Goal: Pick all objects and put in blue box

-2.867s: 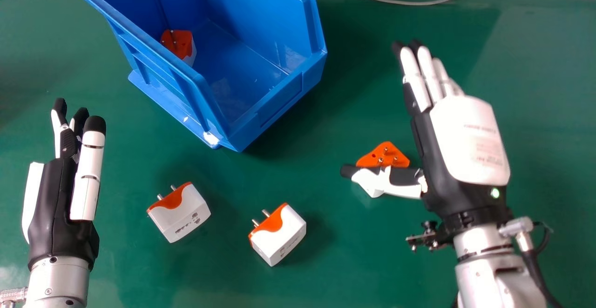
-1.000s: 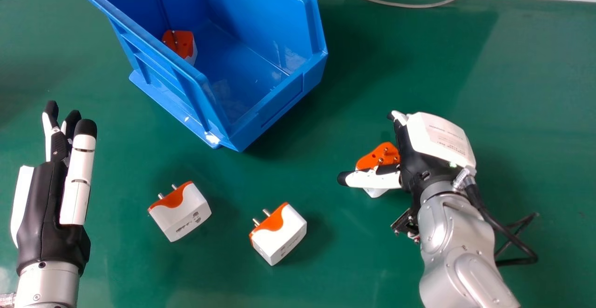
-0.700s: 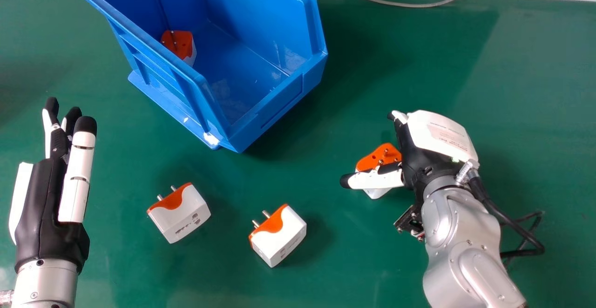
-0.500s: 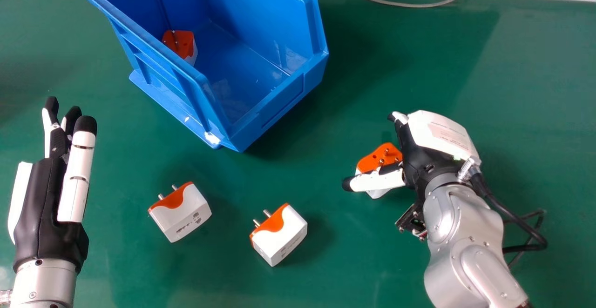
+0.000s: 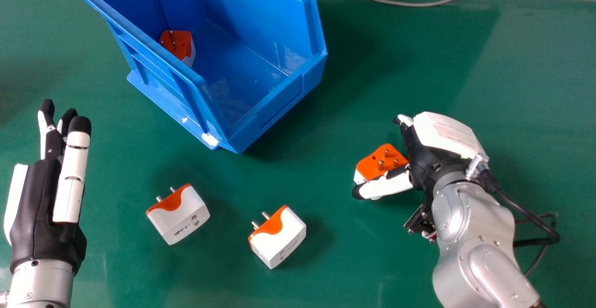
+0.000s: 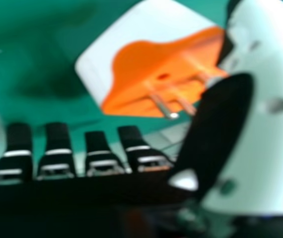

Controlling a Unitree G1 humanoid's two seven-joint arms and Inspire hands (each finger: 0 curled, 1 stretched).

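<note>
right of frame, the right hand (image 5: pixel 421 161), fingers spread, beside an orange-and-white adapter (image 5: pixel 378 160) on the green tabletop (image 5: pixel 344 266); upper left, the blue box (image 5: pixel 284 101).

I see a green table (image 5: pixel 535 75) with a big blue box (image 5: pixel 291 96) and three orange and white plugs (image 5: pixel 279 237) on it.

Our forearms are silver: the left one (image 5: pixel 44 284) and the right one (image 5: pixel 465 238), studded with small screws (image 5: pixel 497 241). At our right wrist (image 5: pixel 450 178) sit a silver connector (image 5: pixel 478 164), a black cable (image 5: pixel 517 205) and a small dark circuit board (image 5: pixel 421 222). Just beyond that wrist, our right hand (image 5: pixel 423 161) is black with a white cover (image 5: pixel 444 133) bearing faint print. Our black left hand (image 5: pixel 39 215) has a white panel (image 5: pixel 15 201) and black fingertips (image 5: pixel 80 124).
</note>
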